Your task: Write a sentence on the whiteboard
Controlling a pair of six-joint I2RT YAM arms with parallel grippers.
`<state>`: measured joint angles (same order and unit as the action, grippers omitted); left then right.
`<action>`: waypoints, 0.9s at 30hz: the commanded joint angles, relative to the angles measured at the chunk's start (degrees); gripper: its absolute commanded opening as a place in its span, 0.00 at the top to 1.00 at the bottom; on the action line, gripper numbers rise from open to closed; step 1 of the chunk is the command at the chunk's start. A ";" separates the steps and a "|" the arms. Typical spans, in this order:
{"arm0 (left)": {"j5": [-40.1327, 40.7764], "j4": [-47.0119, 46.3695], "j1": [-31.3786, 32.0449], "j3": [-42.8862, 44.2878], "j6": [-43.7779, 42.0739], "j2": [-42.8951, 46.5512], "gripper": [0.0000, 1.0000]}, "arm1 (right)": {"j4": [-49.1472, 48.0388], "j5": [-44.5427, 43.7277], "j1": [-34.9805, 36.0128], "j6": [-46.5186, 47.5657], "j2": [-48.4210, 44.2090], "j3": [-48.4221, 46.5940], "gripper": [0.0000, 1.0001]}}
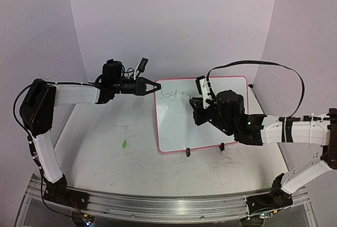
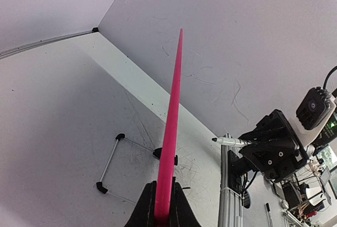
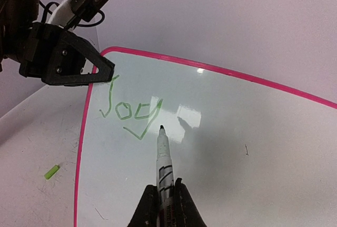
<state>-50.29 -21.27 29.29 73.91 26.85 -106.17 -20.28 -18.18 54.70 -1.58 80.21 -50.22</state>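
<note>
The whiteboard (image 1: 210, 127) stands tilted on the table, glossy white with a pink rim. Green writing (image 1: 168, 95) near its top left reads "Joy" and also shows in the right wrist view (image 3: 129, 110). My left gripper (image 1: 155, 87) is shut on the board's upper left rim, which the left wrist view shows edge-on (image 2: 171, 132) between the jaws (image 2: 163, 208). My right gripper (image 3: 165, 198) is shut on a white marker (image 3: 163, 156). The marker's dark tip sits just below and to the right of the "y". I cannot tell whether the tip touches the board.
A small green cap (image 1: 124, 144) lies on the table left of the board, also in the right wrist view (image 3: 51, 172). Two black clip feet (image 1: 187, 152) hold the board's near edge. Grey scribbles (image 1: 226, 161) mark the table. A thin wire stand (image 2: 108, 164) lies behind the board.
</note>
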 commanded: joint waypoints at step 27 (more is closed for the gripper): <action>2.64 0.03 0.89 -1.05 -2.65 1.31 1.00 | 3.05 -3.81 0.91 -2.02 2.69 -5.74 1.00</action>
<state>-51.25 -22.09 29.74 73.72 26.39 -106.15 -15.66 -18.86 55.33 -2.51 82.94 -53.39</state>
